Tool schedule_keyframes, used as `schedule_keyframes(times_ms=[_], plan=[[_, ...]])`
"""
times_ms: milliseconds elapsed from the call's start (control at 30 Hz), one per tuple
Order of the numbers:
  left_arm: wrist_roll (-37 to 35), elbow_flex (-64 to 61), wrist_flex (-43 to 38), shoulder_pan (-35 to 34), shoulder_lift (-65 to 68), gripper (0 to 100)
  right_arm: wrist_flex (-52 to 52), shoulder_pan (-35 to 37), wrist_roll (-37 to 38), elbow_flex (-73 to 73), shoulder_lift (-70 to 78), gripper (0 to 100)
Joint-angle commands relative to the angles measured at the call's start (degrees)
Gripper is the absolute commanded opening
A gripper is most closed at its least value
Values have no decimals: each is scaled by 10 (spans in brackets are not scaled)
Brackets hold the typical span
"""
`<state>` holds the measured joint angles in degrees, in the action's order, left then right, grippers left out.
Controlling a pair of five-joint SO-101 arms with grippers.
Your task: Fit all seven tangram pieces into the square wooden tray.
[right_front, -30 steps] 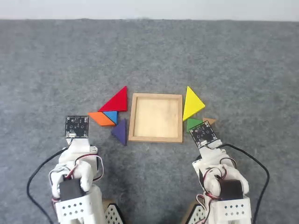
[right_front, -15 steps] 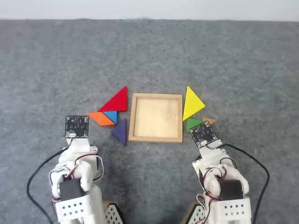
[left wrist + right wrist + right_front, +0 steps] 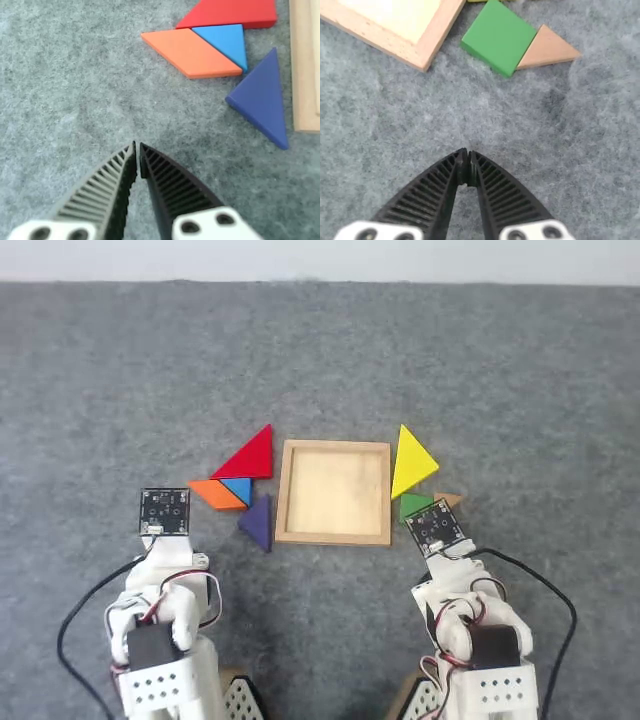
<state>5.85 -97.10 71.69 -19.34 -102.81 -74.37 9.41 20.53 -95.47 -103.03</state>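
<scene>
Tray, pieces flanking, left fingers, right fingers closed

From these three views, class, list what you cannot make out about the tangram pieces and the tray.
1. High view: the tan triangle is mostly hidden, and the green square partly hidden, by the right arm's camera board.
2. Left wrist view: the red triangle is cut by the picture's edge, and the tray is cut off past one rim.
3. Right wrist view: the tray runs off the edge beyond one corner.
</scene>
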Motion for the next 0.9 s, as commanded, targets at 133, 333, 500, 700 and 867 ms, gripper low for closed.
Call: schedule_keyframes(times_ms=[133, 333, 500, 700, 867], plan=[[5, 6, 3, -1, -9, 15, 4, -5, 4, -10, -7, 8], [5, 6, 3, -1, -9, 15, 4, -5, 4, -10, -7, 8], [5, 6, 3, -1, -9, 15, 4, -5, 4, -10, -7, 8], [5, 6, 3, -3, -9, 15, 4, -3, 4, -10, -7, 8], [5, 6, 3, -3, -9, 15, -7, -2, 3, -10, -7, 8]])
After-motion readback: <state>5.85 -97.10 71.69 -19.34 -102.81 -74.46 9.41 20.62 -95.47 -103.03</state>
